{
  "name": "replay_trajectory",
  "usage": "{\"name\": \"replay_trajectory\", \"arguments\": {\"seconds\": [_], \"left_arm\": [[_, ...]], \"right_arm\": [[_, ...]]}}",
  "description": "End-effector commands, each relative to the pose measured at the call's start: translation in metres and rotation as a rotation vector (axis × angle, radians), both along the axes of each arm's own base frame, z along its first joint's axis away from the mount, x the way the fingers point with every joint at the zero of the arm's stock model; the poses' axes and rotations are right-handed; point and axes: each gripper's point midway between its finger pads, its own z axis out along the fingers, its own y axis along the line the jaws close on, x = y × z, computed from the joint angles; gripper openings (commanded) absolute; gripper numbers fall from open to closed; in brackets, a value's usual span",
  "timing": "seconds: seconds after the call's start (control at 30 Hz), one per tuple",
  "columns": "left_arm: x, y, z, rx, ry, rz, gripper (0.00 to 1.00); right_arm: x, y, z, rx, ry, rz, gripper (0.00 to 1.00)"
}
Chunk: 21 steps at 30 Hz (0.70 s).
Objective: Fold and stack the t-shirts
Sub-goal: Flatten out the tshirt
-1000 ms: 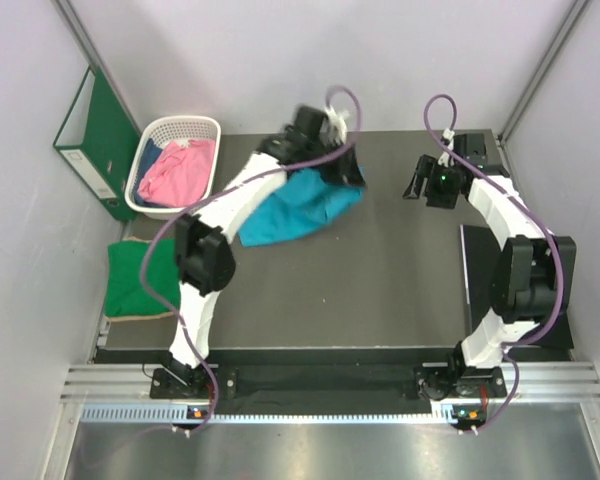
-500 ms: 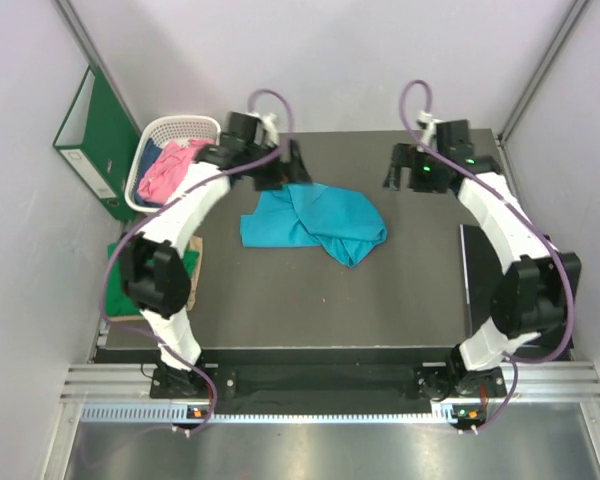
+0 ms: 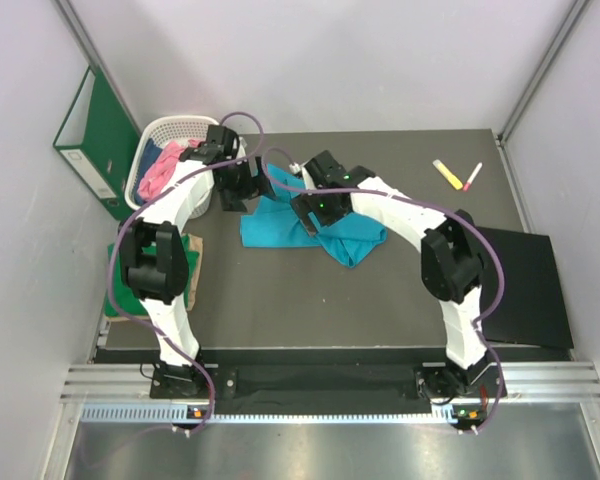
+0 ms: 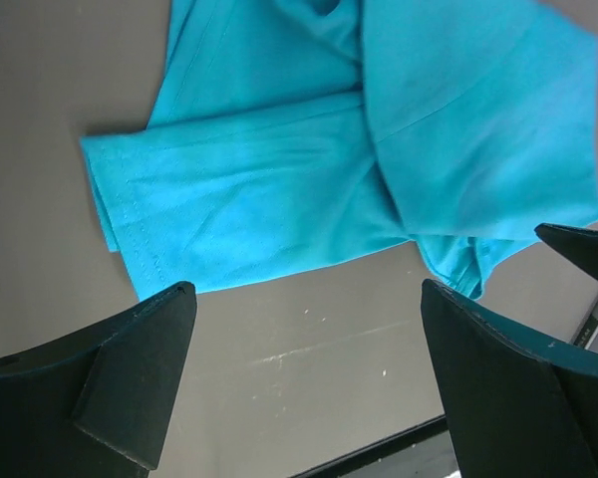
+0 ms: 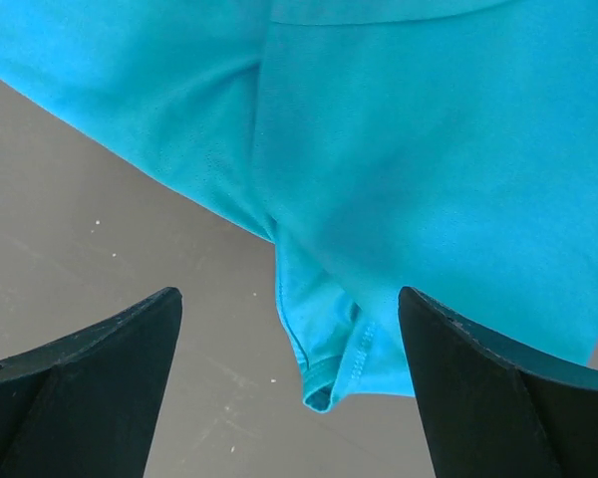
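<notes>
Hovering with its fingers spread wide and nothing between them, the left tool [image 4: 304, 339] hangs over the dark surface [image 4: 60, 119], just off the hem of the teal-blue t-shirt [image 4: 279, 189]. That shirt lies rumpled and loosely doubled over on the surface. Close beside it, the right tool [image 5: 289, 334] is also wide and empty, poised directly above the shirt's bunched edge. Out past the left tool, the white lattice basket [image 3: 170, 122] holds the pink t-shirt [image 3: 160, 175], with a green ring binder [image 3: 90, 140] leaning beyond.
</notes>
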Motion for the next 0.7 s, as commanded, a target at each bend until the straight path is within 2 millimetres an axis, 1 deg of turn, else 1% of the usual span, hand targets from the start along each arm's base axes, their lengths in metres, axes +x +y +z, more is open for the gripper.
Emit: {"name": "replay_trajectory", "arguments": {"seconds": [0.0,0.03,0.1,0.13,0.2,0.23,0.3,0.33,0.4,0.43,0.47,0.5,0.53,0.57,0.6,0.63,0.67], "left_arm": [[-0.004,0.007,-0.002,0.015,0.021,0.006,0.99],[-0.003,0.008,-0.003,0.015,0.023,0.004,0.99],[-0.004,0.01,-0.007,0.018,0.04,0.007,0.99],[-0.004,0.012,-0.008,0.019,0.044,0.007,0.99],[-0.003,0.015,-0.007,0.017,0.045,0.013,0.99],[-0.003,0.016,-0.007,0.017,0.045,0.011,0.99],[-0.003,0.021,-0.007,0.022,0.045,0.013,0.99],[-0.003,0.022,-0.008,0.026,0.046,0.007,0.99],[-0.004,0.028,-0.009,0.032,0.051,0.005,0.99],[-0.004,0.031,-0.008,0.037,0.052,0.007,0.99],[-0.003,0.034,-0.008,0.039,0.052,0.011,0.99],[-0.003,0.037,-0.007,0.043,0.047,0.007,0.99],[-0.003,0.038,-0.007,0.04,0.049,0.007,0.99],[-0.003,0.042,-0.007,0.042,0.051,0.012,0.99],[-0.003,0.043,-0.007,0.043,0.049,0.009,0.99],[-0.004,0.044,-0.009,0.044,0.055,0.009,0.99],[-0.004,0.044,-0.01,0.04,0.06,0.011,0.99]], "right_arm": [[0.01,0.008,0.018,-0.053,-0.088,0.016,0.89],[0.01,0.006,0.007,-0.087,-0.082,0.01,0.89],[0.009,0.009,-0.004,-0.109,-0.081,0.01,0.88],[0.009,0.007,-0.013,-0.133,-0.078,0.001,0.88],[0.012,0.01,-0.022,-0.146,-0.082,-0.008,0.88],[0.012,0.009,-0.032,-0.166,-0.073,-0.012,0.88],[0.015,0.01,-0.039,-0.183,-0.073,-0.013,0.88],[0.018,0.009,-0.047,-0.202,-0.07,-0.02,0.87],[0.019,0.01,-0.054,-0.218,-0.066,-0.022,0.75],[0.024,0.009,-0.056,-0.232,-0.076,-0.036,0.65],[0.027,0.007,-0.057,-0.239,-0.083,-0.051,0.27],[0.029,0.006,-0.055,-0.243,-0.094,-0.079,0.12],[0.035,0.004,-0.048,-0.248,-0.12,-0.105,0.06],[0.036,0.005,-0.044,-0.24,-0.128,-0.112,0.02],[0.037,0.007,-0.038,-0.229,-0.138,-0.115,0.02],[0.038,0.007,-0.024,-0.208,-0.158,-0.125,0.02],[0.037,0.007,-0.018,-0.198,-0.164,-0.128,0.02]]}}
